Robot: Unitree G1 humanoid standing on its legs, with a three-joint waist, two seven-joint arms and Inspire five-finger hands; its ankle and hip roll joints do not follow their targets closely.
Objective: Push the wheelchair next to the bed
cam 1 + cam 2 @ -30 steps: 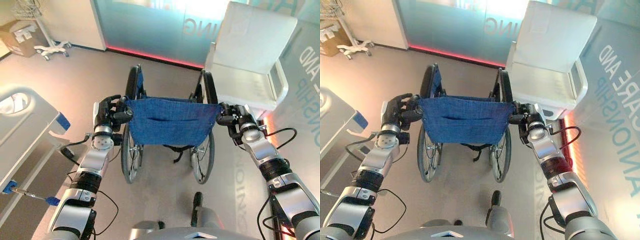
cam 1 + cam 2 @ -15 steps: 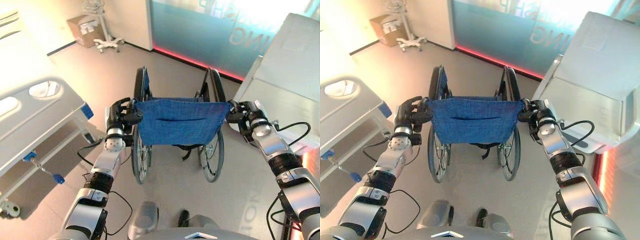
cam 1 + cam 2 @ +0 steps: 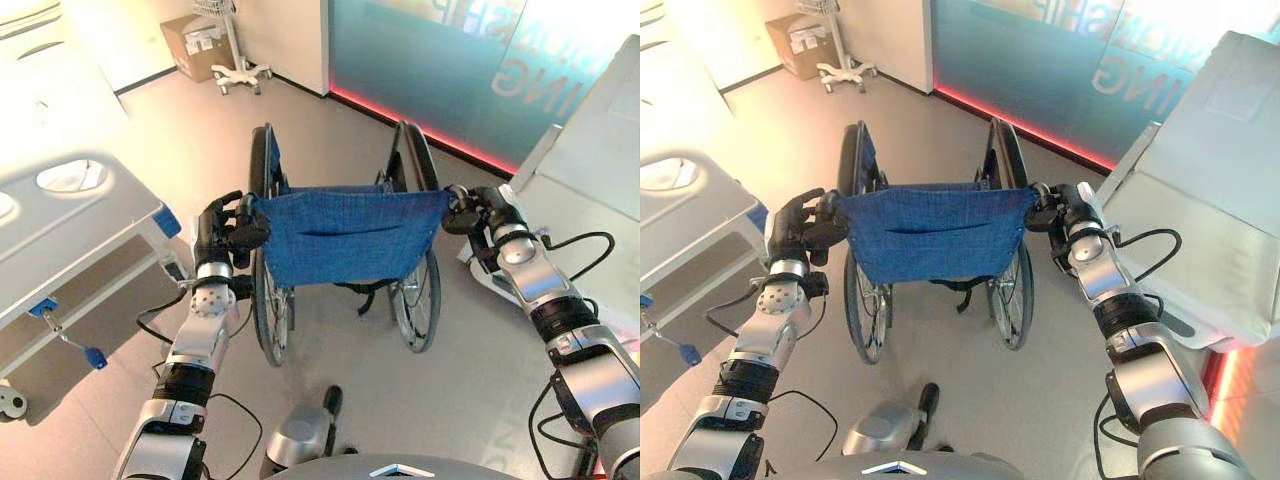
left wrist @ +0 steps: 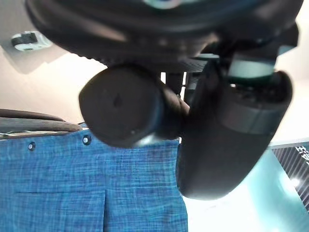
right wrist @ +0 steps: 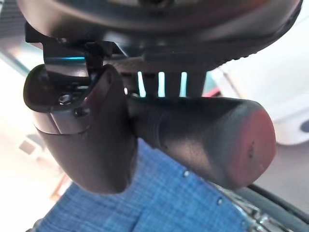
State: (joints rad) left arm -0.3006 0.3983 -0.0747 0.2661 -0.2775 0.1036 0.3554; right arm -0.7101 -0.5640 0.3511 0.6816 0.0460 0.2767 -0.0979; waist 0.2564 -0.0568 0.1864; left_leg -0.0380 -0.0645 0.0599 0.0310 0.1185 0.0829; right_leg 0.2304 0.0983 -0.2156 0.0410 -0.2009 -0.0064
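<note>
Wheelchair first: from the left eye view I see the black-framed wheelchair with a blue fabric backrest standing on the grey floor straight ahead of me, its long axis running away from me and its seat facing the teal glass wall. My left hand has its fingers curled round the left black push handle, and my right hand is wrapped round the right one. The white hospital bed with grey side rails lies off to my left, apart from the chair, and a cardboard box sits by the far wall.

From the right eye view the same chair shows, plus more of the white padded couch on my right (it comes close to my right forearm).

In the left wrist view, the rounded black handle end sits gripped against my dark thumb, blue fabric just beside it.

In the right wrist view, my thumb clamps the other black grip above the blue cloth.
</note>
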